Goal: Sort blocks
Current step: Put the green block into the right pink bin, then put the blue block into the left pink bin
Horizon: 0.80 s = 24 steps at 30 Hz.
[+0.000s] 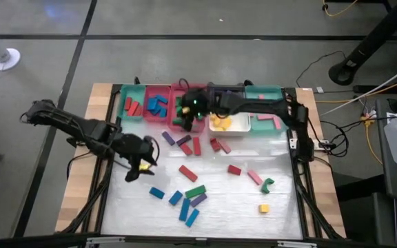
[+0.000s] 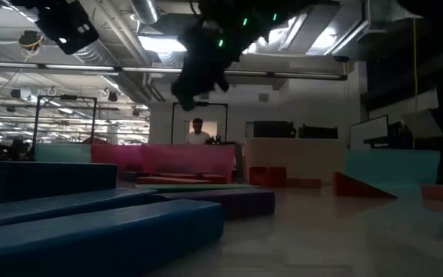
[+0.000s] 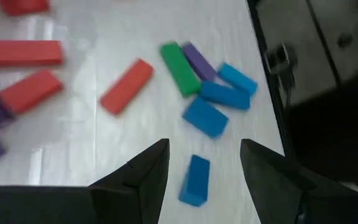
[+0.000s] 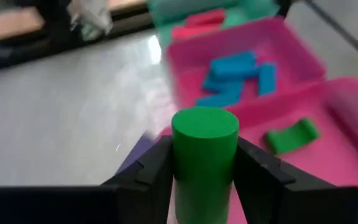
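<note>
White table [image 1: 281,207] strewn with blocks, trays along the far edge.
Right gripper [image 4: 204,180] clasps a green cylinder [image 4: 204,155] over a pink tray [image 4: 353,134]; left gripper [image 3: 204,171] hangs partly open above a blue block [image 3: 194,180].

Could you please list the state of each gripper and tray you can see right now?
Left gripper: open, empty, hovering over a blue block on the table.
Right gripper: holding a green cylinder block above the pink trays.
Pink tray with blue blocks: holds several blue blocks.
Pink tray with green block: holds one green block.
White tray: holds yellow blocks.
</note>
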### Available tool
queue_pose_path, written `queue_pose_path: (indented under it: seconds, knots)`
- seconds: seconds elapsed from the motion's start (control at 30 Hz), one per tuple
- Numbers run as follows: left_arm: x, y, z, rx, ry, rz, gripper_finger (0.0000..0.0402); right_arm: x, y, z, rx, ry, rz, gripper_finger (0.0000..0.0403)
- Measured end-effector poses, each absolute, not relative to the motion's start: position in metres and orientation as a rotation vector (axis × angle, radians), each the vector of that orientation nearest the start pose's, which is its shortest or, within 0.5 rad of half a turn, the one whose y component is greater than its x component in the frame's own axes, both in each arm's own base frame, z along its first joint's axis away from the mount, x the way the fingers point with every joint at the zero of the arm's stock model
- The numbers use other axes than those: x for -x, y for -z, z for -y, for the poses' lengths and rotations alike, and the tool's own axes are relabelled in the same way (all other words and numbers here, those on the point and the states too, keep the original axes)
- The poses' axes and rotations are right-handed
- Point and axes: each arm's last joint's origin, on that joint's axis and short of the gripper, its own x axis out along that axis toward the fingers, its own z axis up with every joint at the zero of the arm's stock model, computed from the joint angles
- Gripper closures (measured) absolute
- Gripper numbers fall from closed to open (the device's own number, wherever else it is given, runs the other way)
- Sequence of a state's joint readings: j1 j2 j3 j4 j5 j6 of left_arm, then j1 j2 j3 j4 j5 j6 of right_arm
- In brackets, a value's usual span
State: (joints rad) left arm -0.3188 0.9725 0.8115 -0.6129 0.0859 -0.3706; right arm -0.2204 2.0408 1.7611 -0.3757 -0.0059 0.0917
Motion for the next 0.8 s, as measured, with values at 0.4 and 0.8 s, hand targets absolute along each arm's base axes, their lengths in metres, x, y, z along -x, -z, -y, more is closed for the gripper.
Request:
queue_pose_path:
  seconds: [0.4,0.8]
  knots:
    - [-0.199,-0.226,0.106,0.018,0.361,-1.038,0.0215,-0.470,-0.220,0.138,-0.220,0.245,-0.684,0.0204]
    - [-0.217,-0.175,0.131,-0.171,0.414,-1.189,0.0215,-0.466,-0.256,0.136,-0.232,0.244,-0.754,0.0151]
